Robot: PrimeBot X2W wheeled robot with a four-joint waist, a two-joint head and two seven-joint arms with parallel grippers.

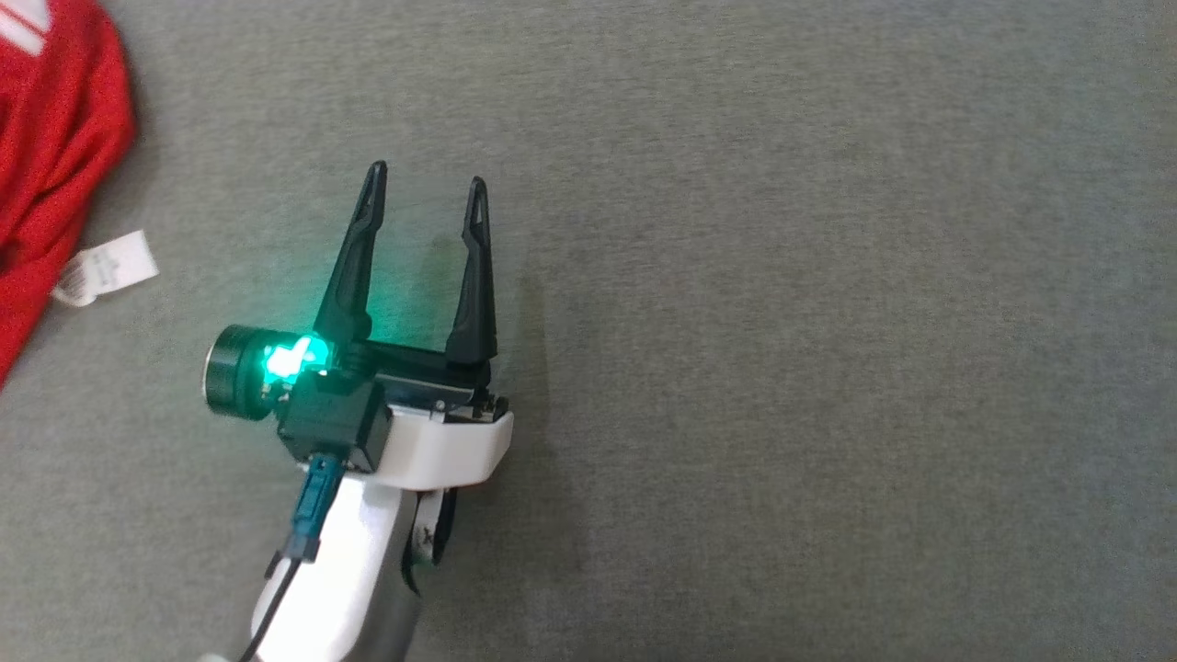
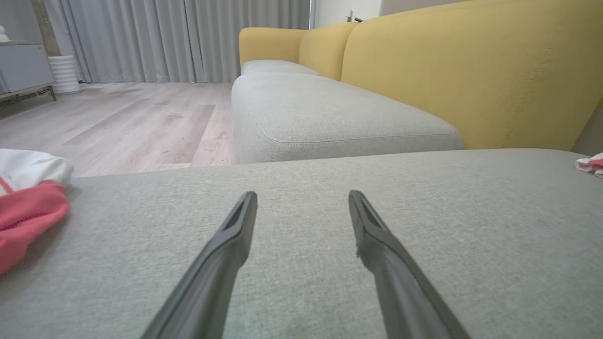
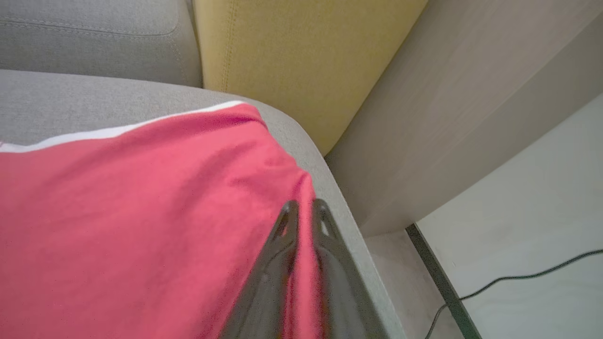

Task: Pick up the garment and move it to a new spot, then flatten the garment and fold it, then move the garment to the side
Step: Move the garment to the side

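Left claw (image 2: 302,195) first: two long, hard, dark fingers, spread wide with nothing between them, low over the grey cushion (image 2: 424,226). In the head view a red garment (image 1: 55,138) lies at the far left in soft folds. A small white tag (image 1: 106,267) sticks out beside it. To the right of that the cushion is bare, and its weave looks a bit rough.

Right claw (image 3: 305,205) is just starting to open on a thin fold of red garment at the cushion's round corner, next to the yellow back (image 3: 282,56). A white stripe runs along the cloth's far edge. I cannot tell if this is the same piece as the red heap on the left.

I think moving the garment to the side is the step now. The cloth looks thin and smooth, so it could slip out. It would be best to open the claw and draw back slowly. The corner is close to the drop to the floor, but the cloth can stay at this side. The rough weave there should help it lie flat.
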